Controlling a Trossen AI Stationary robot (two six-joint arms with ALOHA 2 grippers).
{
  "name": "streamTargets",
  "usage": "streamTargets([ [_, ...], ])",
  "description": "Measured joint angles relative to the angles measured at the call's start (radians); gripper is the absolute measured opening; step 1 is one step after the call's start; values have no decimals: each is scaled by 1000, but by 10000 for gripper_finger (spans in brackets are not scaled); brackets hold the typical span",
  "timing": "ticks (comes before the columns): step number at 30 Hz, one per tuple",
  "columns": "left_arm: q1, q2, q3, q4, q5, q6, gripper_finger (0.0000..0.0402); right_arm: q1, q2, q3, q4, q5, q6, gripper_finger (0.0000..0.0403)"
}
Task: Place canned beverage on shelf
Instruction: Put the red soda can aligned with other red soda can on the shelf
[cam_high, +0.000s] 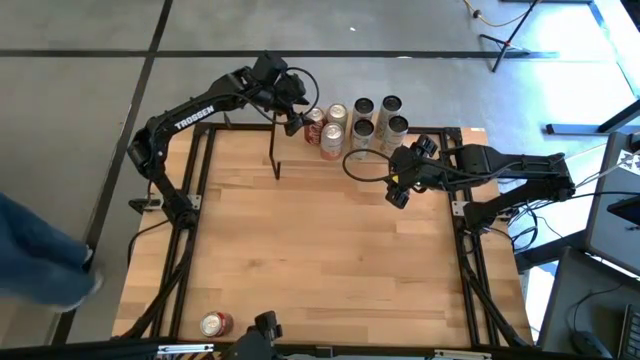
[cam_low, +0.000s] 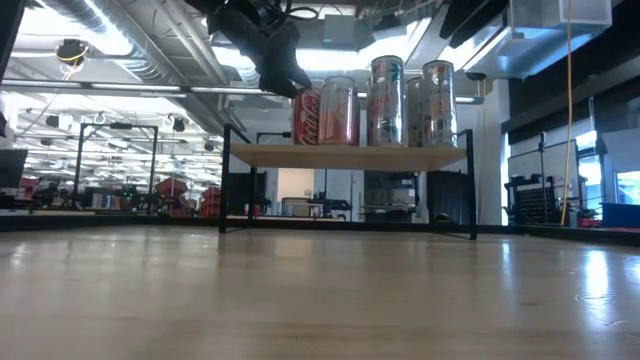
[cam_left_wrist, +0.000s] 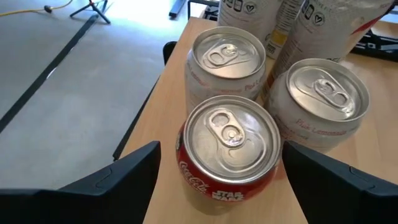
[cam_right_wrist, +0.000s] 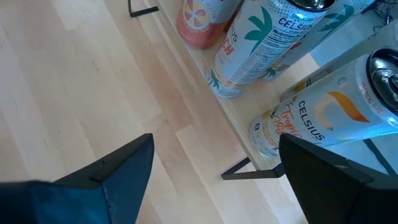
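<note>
A red Coca-Cola can (cam_left_wrist: 227, 152) stands upright on its base on the shelf's light wooden top board (cam_low: 345, 156), at the board's left end (cam_high: 313, 121). My left gripper (cam_left_wrist: 221, 155) is open just above the can, one finger on each side of its top and a gap showing at each; it shows up and left of the can in the low view (cam_low: 280, 65). My right gripper (cam_high: 399, 187) is open and empty over the table, near the shelf's right end.
Two pale short cans (cam_left_wrist: 227, 56) (cam_left_wrist: 323, 93) stand close to the right of the red one. Tall Celsius cans (cam_right_wrist: 267, 37) fill the shelf's right part (cam_high: 390, 115). Another red can (cam_high: 215, 323) stands at the table's near left corner. The shelf's black legs (cam_high: 275, 155) rest on the table.
</note>
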Motion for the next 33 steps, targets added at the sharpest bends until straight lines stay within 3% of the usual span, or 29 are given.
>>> streamTargets([
  [12,-9,-33,0,-54,-124,29,322,0,0,0,2,-8,0,333],
  [22,-46,-166,0,-53,-128,-78,322,1,0,0,1,-37,-8,333],
  [29,-193,-296,0,-95,-75,-293,322,101,0,0,69,-80,-13,333],
  [33,-355,-338,0,-194,-161,-387,322,196,0,0,111,-81,-14,333],
])
